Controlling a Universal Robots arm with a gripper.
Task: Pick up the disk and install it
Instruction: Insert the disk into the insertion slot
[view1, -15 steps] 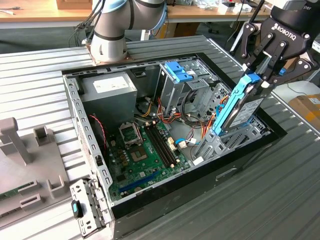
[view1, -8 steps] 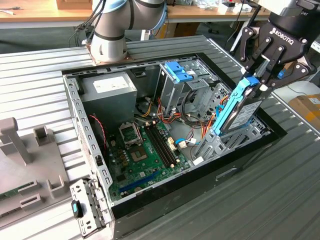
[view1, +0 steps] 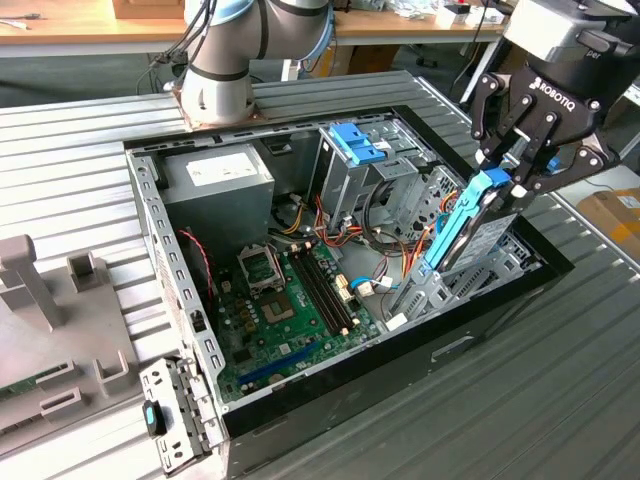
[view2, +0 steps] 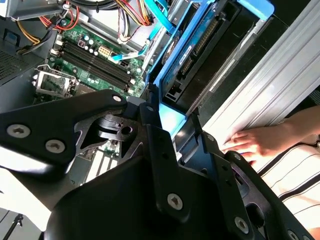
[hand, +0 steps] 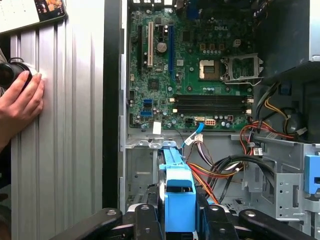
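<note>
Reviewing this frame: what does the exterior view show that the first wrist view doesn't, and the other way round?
The exterior view adds the arm's base behind the open computer case, and a side look at the gripper shut on the disk, which is tilted on edge at the exterior view's right. The first wrist view adds a person's hand resting on the ribbed table beside the case. Both share the disk's blue rail and the green motherboard.

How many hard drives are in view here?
1. The disk stands tilted in the pincer, at the open computer case's side on the exterior view's right. More may be hidden in the metal cage.
</note>
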